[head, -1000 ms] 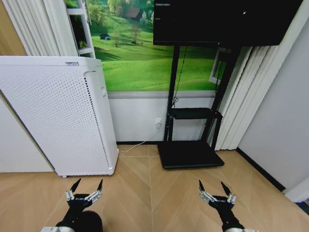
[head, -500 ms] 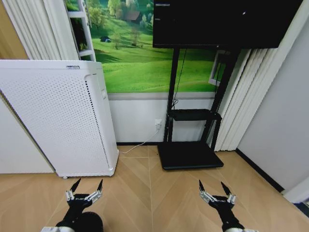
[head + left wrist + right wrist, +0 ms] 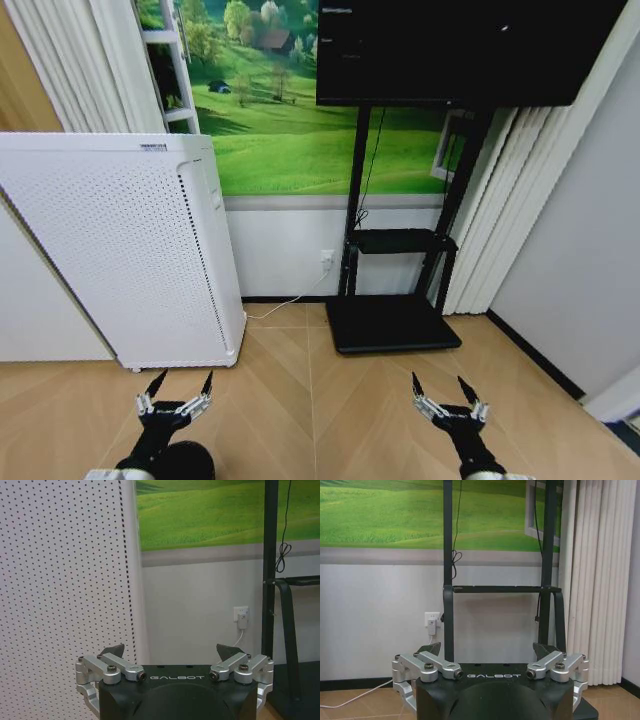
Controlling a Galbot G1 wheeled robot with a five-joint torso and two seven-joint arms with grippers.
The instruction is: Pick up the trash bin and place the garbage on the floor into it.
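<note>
Two grippers held low over bare wooden floor, facing the wall.

Left gripper [image 3: 178, 385] and right gripper [image 3: 444, 388] both have fingers spread, holding nothing; each body reads "GALBOT". Beyond: one white perforated cabinet [image 3: 120, 250] on the left, one black TV stand [image 3: 395, 300] ahead. The trash bin and garbage cannot be located.

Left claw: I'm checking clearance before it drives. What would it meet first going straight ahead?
Likely the white perforated cabinet: the open left claw points at its lower right corner, over bare floor. Depth is unclear; it could slip past toward the wall.
</note>
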